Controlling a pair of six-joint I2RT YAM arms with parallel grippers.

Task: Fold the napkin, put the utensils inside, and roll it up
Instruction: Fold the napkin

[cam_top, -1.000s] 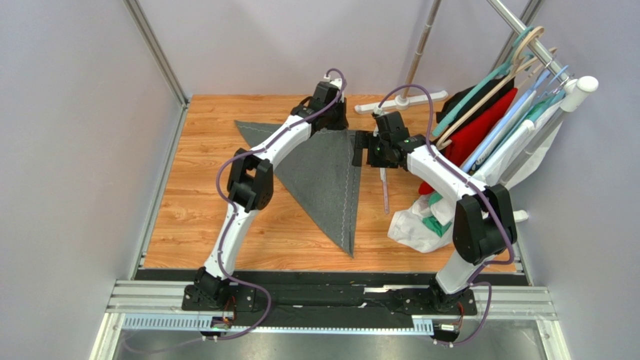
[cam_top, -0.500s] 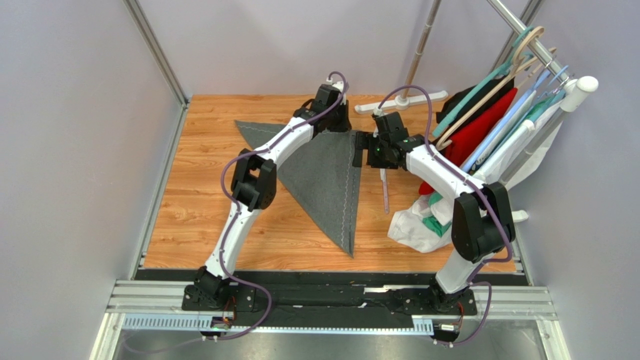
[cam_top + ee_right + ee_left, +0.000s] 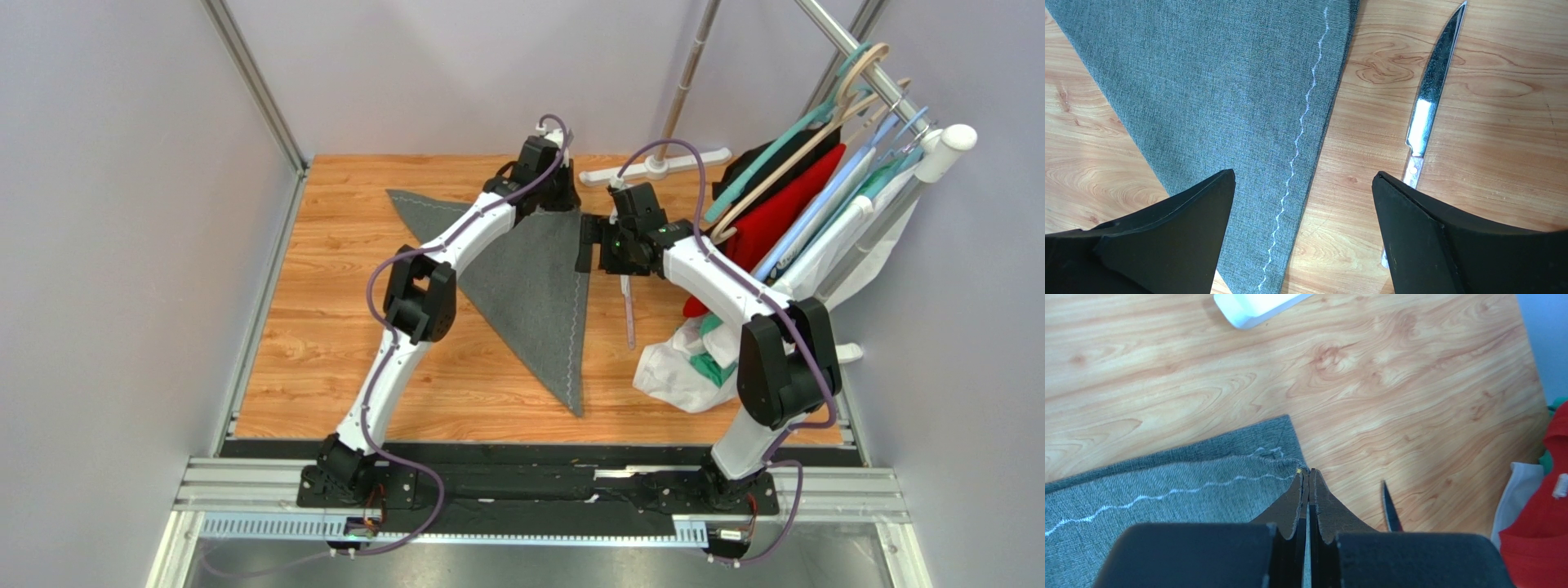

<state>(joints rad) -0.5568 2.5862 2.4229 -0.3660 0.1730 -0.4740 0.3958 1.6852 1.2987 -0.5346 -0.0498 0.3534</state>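
Note:
The dark grey napkin point(image 3: 528, 282) lies folded into a triangle on the wooden table, its long point toward the near edge. My left gripper point(image 3: 566, 200) is shut on the napkin's far right corner; in the left wrist view the closed fingertips point(image 3: 1309, 473) pinch that corner of the napkin point(image 3: 1168, 502). My right gripper point(image 3: 595, 245) is open and empty just right of that corner. In the right wrist view it point(image 3: 1303, 177) spans the napkin's stitched right edge point(image 3: 1229, 79) and a thin knife point(image 3: 1425, 104). The knife point(image 3: 628, 312) lies beside the napkin's right edge. No other utensil shows.
A clothes rack with red and black garments on hangers point(image 3: 785, 208) stands at the right. A white cloth point(image 3: 681, 361) lies at its foot. The rack's white base bar point(image 3: 650, 165) lies at the table's far edge, just beyond both grippers. Grey walls enclose the table.
My left gripper has moved slightly to the right, dragging the napkin's corner with it; the whole napkin has shifted a little. The right gripper has stayed nearly still.

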